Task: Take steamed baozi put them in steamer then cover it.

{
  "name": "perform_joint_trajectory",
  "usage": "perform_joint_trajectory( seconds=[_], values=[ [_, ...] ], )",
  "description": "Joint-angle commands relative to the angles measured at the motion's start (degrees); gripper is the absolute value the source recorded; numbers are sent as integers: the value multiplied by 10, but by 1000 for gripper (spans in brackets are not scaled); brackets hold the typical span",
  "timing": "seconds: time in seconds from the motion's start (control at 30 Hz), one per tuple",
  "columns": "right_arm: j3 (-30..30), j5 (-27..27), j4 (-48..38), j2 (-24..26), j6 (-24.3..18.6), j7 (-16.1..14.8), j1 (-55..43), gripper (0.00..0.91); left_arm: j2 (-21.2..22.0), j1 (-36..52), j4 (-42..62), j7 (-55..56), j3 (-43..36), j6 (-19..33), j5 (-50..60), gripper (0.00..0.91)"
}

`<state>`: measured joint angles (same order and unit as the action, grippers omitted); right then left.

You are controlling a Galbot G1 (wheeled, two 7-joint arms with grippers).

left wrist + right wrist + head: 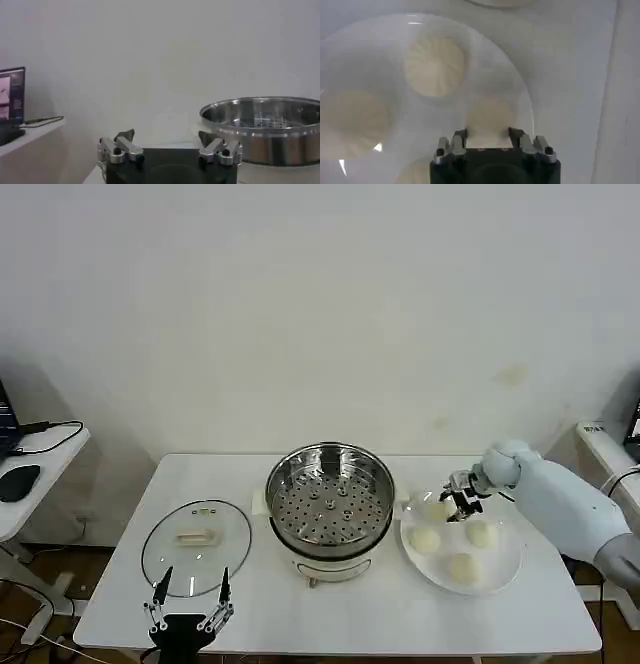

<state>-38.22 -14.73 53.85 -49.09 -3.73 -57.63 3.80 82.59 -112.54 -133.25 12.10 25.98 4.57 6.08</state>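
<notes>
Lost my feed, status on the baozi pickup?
Right end effector closed on rear baozi on plate. Left end effector open near cover. Steamer unobstructed.

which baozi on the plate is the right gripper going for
The back-left baozi, nearest the steamer. The right gripper has closed on it, a finger on each side; the other three lie nearer the table's front edge.

A white table (520, 624) carries cover (196, 546), steamer (330, 509) and plate (497, 572).
</notes>
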Motion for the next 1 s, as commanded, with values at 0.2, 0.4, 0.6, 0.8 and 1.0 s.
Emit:
perform_joint_trajectory(
  seconds=[0.2,0.4,0.6,0.8,1.0],
  values=[
    [7,8,49,37,-3,4,-20,494,2,-8,-4,0,-5,6,7,907],
    [-65,34,93,64,-12,0,-137,494,-4,-9,-3,0,-3,4,6,907],
    [-142,73,122,52,-18,5,-252,494,-19,-6,10,-2,7,0,-10,907],
    [-228,126,168,10,-16,10,-359,494,-36,-3,14,-7,9,-12,-37,907],
    [-283,156,195,-55,-33,24,-424,494,-49,7,19,-13,11,-28,-63,907]
  ],
)
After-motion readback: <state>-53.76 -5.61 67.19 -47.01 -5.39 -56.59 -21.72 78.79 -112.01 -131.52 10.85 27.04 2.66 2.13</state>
